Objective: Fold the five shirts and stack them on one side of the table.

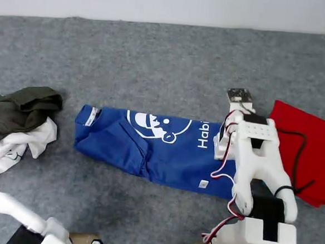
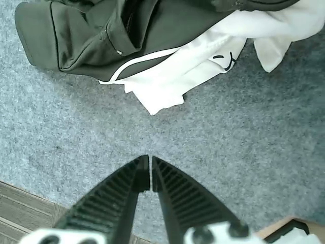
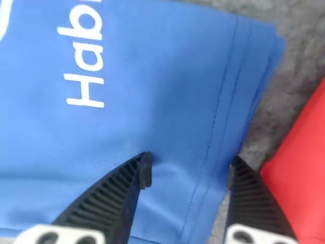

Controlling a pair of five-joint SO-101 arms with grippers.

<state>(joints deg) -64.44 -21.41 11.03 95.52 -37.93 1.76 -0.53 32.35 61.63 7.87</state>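
One blue shirt (image 1: 149,149) lies folded lengthwise, white print up, on the grey felt table (image 1: 155,60). Right gripper (image 3: 190,170) gapes wide over its hem; left gripper (image 2: 151,173) sits pinched together, empty.

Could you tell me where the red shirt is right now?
In the high view the red shirt lies flat on the table's right side, just beside the blue shirt's end.
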